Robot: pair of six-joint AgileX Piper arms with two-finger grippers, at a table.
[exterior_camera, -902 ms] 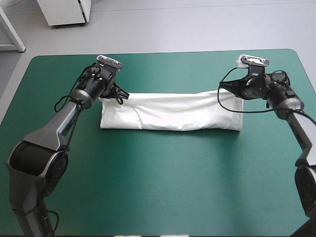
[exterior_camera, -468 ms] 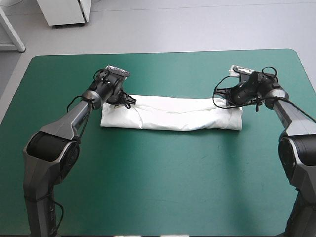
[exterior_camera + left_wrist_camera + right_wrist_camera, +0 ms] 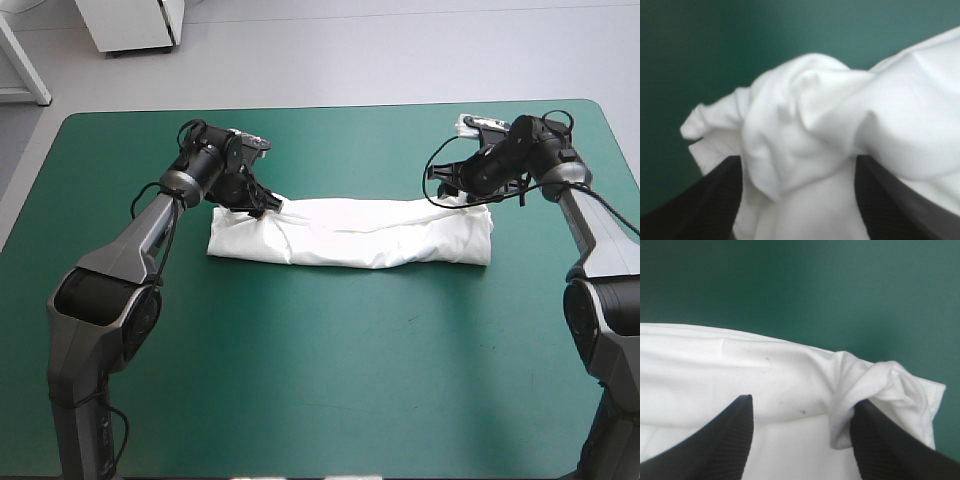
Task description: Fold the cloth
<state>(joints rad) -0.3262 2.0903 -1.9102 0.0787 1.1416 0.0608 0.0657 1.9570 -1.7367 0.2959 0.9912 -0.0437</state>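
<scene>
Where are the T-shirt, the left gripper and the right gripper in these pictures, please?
T-shirt (image 3: 350, 235): high view, middle of the long folded strip.
left gripper (image 3: 797, 160): left wrist view, midway between its open fingertips, over white cloth.
right gripper (image 3: 805, 399): right wrist view, midway between its open fingertips, over white cloth.

A teal-green cover (image 3: 330, 370) across the table (image 3: 300, 107), corners rounded, surface seemingly smooth.

left gripper (image 3: 797, 159) spread, right gripper (image 3: 804, 400) spread
</scene>
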